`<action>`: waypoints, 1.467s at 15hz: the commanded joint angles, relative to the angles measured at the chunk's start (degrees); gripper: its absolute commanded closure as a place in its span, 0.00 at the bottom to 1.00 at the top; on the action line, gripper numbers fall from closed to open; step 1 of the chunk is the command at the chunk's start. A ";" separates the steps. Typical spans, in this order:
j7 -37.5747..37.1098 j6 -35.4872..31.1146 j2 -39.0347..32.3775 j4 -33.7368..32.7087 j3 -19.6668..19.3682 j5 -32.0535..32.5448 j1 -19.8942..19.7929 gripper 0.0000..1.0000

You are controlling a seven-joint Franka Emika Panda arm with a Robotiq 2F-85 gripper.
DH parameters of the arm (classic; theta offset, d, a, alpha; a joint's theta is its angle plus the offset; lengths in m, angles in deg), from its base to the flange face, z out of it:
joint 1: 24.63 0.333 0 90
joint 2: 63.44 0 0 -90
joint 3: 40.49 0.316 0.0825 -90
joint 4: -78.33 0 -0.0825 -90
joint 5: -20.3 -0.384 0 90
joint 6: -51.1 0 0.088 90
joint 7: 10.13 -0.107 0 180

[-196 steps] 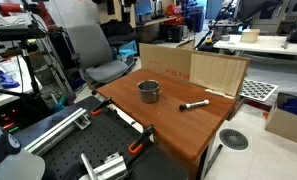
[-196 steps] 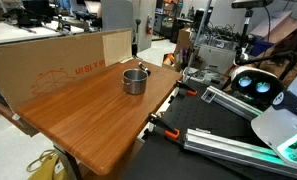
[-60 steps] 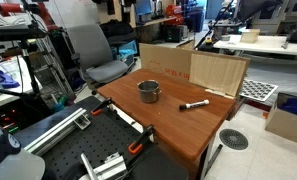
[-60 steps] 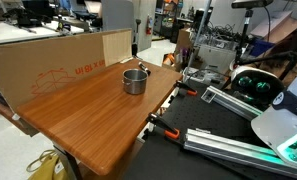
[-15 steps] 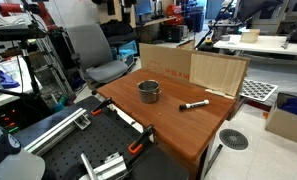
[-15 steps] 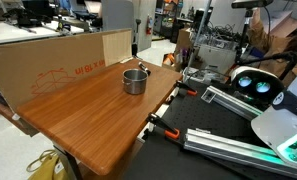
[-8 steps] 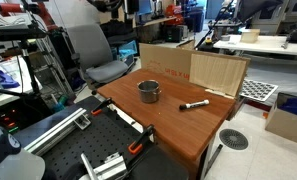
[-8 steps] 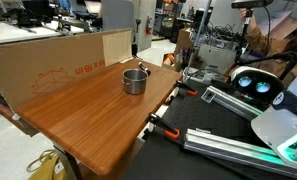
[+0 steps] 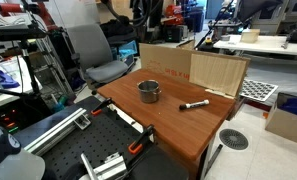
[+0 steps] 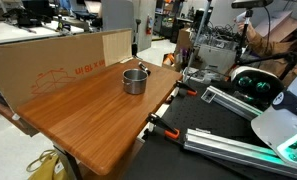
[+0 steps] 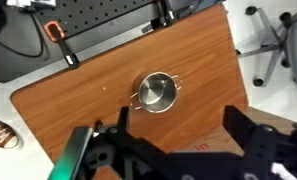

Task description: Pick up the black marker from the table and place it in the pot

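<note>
The pot (image 9: pixel 148 91) is a small grey metal pot standing near the middle of the reddish-brown table (image 9: pixel 168 125). It also shows in the other exterior view, pot (image 10: pixel 135 81) on table (image 10: pixel 88 120). The black marker (image 9: pixel 195 104) lies flat on the table to the right of the pot, well apart from it. In the wrist view my gripper (image 11: pixel 176 108) hangs high above the table (image 11: pixel 78 105), open, with nothing between its fingers. The pot (image 11: pixel 156 93) lies just beyond them. The marker doesn't show in the wrist view.
Cardboard sheets (image 9: pixel 216 72) (image 10: pixel 48 62) stand along one side of the table. An office chair (image 9: pixel 93 50) stands behind it. Orange-handled clamps (image 9: pixel 138 146) (image 10: pixel 166 131) and metal rails sit at the near table edge.
A dark shape has come into the top edge of an exterior view above the table. Pot and marker lie where they were.
</note>
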 commanded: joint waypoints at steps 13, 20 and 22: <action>-13.41 -16.73 -28.31 -12.47 0.21 0.36 -1.87 0.00; -19.81 -19.92 -38.61 -19.84 -0.87 1.15 -1.95 0.00; -20.97 -19.51 -41.21 -22.05 -1.05 1.62 -1.75 0.00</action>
